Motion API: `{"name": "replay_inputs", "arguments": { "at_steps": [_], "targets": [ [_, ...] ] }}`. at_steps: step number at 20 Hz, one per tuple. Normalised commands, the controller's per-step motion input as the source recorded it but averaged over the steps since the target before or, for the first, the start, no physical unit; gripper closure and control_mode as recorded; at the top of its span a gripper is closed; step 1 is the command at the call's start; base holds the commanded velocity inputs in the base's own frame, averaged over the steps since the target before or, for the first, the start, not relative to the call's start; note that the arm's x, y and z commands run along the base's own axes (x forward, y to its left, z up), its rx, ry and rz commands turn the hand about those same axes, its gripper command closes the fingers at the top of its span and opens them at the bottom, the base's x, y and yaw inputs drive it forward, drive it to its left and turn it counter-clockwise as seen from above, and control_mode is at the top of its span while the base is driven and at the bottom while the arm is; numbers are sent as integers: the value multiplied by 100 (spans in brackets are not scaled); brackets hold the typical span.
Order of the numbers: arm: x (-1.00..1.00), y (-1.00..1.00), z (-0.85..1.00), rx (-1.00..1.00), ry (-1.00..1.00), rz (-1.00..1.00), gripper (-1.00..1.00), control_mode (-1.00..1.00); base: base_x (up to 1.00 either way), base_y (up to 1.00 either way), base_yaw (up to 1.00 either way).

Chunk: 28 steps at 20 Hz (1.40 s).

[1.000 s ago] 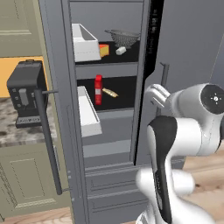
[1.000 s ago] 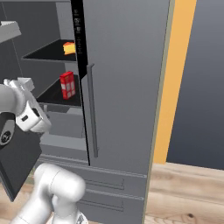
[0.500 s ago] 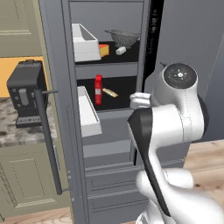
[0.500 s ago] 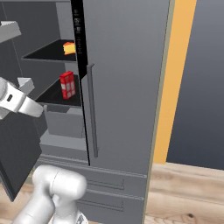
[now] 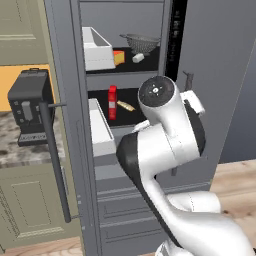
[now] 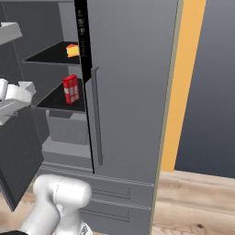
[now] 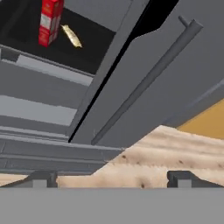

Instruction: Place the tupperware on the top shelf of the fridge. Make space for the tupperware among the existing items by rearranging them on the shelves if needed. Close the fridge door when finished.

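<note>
Behind the open left door, the fridge (image 5: 220, 75) shows two shelves. On the top shelf (image 5: 125, 73) stand three loose items: one steel mesh colander (image 5: 140, 42), one orange cheese wedge (image 5: 118, 57) and one small white block (image 5: 138, 58). On the lower shelf (image 5: 131, 127) stand two: one red carton (image 5: 112, 102), upright, and one tan stick-shaped piece (image 5: 126, 106) lying just beside it to the right. Two white door bins (image 5: 96, 48) hang on the open door, one at each shelf level. The right door is closed, its bar handle (image 6: 96, 117) vertical. The tupperware cannot be located in any view. One black coffee machine (image 5: 28, 107) sits on the counter left of the fridge.

The gripper (image 7: 112, 177) points down at the wood floor (image 7: 162, 155) before the fridge drawers; its two fingertips (image 7: 41, 178) stand wide apart with nothing between them. The white arm (image 5: 165, 135) stands before the fridge opening.
</note>
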Motion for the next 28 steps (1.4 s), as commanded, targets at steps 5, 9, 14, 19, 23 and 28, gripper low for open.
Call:
{"name": "replay_inputs", "arguments": {
  "at_steps": [5,9,14,19,23,28],
  "targets": [
    [0,93,-59,-39,0,25,-100,-100,0,0,0],
    [6,100,-55,-37,0,19,-100,-100,0,0,0],
    [9,100,-30,-36,8,11,-100,-100,0,0,0],
    [23,100,-2,-36,11,0,-100,-100,0,0,0],
    [29,100,0,-36,6,0,-100,-100,0,0,0],
    [-14,98,-22,-34,-9,0,-100,-100,0,0,0]
  ]
}}
